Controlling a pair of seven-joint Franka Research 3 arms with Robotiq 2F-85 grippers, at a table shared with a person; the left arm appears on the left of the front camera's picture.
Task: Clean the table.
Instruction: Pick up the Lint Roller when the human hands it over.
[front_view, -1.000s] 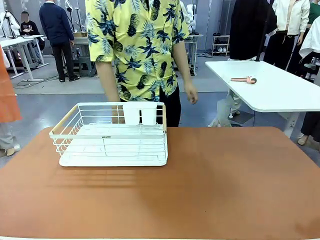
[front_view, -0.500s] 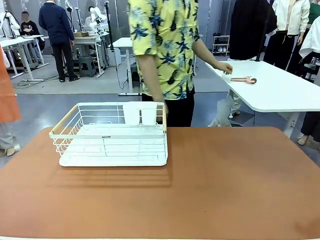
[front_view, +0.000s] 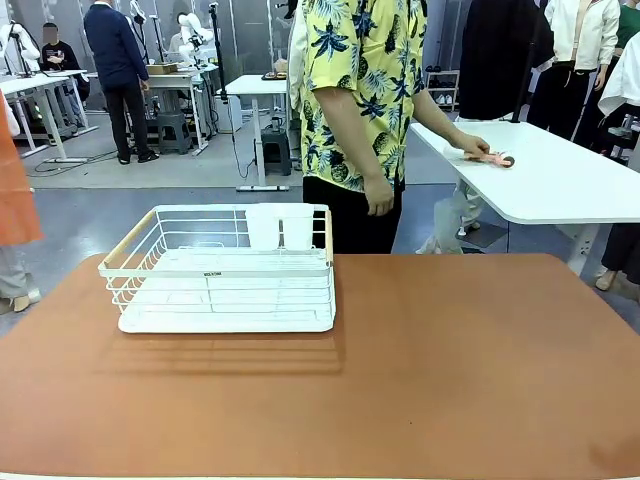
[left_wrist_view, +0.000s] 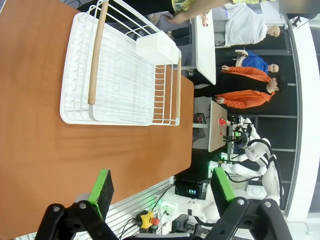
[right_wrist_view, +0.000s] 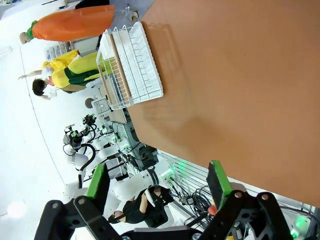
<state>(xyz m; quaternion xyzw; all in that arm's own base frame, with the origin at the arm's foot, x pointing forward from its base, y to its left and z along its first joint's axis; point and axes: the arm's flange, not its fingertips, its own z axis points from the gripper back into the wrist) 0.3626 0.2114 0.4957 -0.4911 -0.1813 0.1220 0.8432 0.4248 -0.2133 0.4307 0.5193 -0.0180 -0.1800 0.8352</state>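
- Wire rack (front_view: 225, 270) sits left on the table (front_view: 450, 360); a person (front_view: 360, 100) stands beyond its far edge.
- My left gripper (left_wrist_view: 162, 186) and right gripper (right_wrist_view: 157, 179) gape wide, the table ahead of both.

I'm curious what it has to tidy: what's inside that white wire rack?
The rack holds a white holder at its far rim above a white tray. The holder's solid walls hide its inside.
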